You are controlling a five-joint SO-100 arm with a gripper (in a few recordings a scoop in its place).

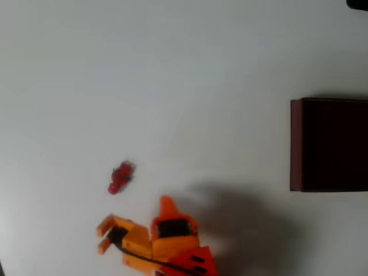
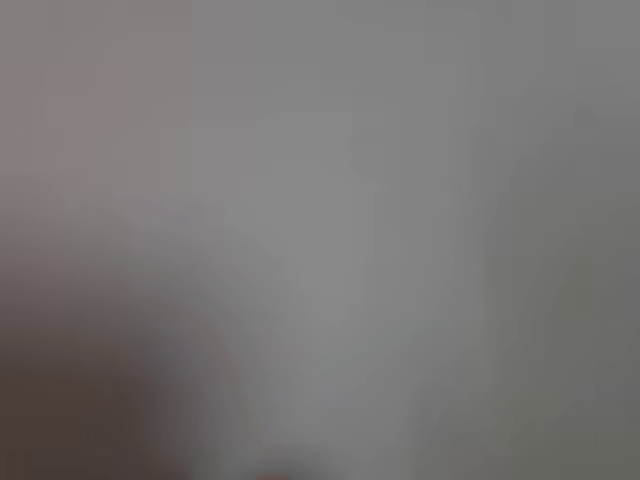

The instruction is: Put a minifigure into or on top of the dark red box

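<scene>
Claw: the orange claw (image 1: 135,221) sits low in the overhead view, near the bottom edge, left of centre. One pointed finger (image 1: 167,204) aims up the picture; a blocky part juts left at the arm's end. Jaw state: cannot tell, since I cannot make out which parts are the two tips.
Arm: its orange body runs off the bottom edge, with a black cable across it.
Figure: the red figure (image 1: 120,177) lies on the table (image 1: 172,75), just up and left of the pointed finger, apart from it, nothing gripping it. It lies tilted, long axis slanting up to the right.
Box: the dark red box (image 1: 296,144) stands at the right edge, well apart from figure and claw; its right side is cut by the frame. Maroon left wall, almost black inside.
Open room: bare white table spans between figure and box, and all along the top.
Shadow: a soft grey patch spreads right of the arm.
Wrist view: a grey blur, perhaps table close up; nothing readable.
</scene>
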